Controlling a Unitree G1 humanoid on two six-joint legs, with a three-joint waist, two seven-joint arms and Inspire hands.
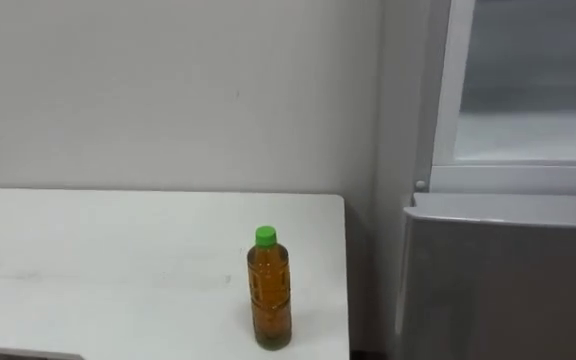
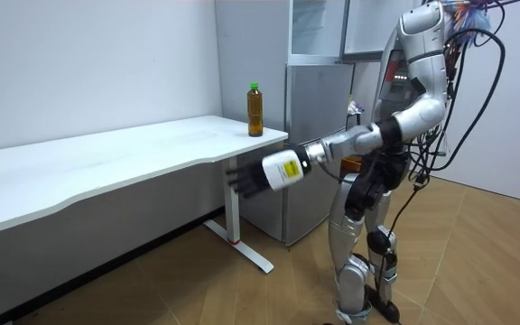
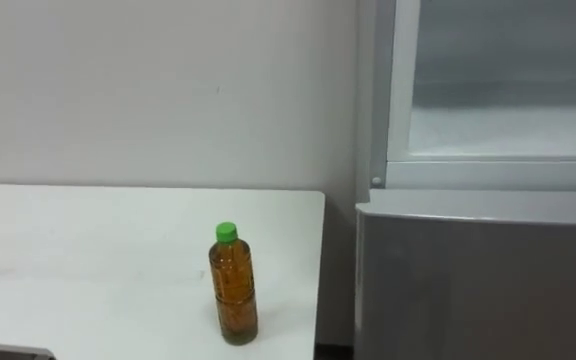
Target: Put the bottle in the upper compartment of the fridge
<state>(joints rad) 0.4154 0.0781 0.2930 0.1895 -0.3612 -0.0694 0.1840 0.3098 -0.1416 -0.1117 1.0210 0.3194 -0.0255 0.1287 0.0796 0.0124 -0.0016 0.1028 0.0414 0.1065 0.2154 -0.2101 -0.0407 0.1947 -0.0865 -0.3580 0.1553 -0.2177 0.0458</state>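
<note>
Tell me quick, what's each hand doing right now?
Left hand: open, holding nothing.
Right hand: cannot be told.

**White table, bare wall, wood floor**

A long white table [image 1: 118,260] stands with its back edge against a plain pale wall [image 1: 168,90]. Its top is flat and smooth, and it ends in a square corner on the eye views' right. In the room view the front edge runs in a gentle curve toward the room view's left. A white leg [image 2: 233,209] under the near end drops to a long flat foot [image 2: 246,253], which rests on a light wood-plank floor [image 2: 486,262].
</note>
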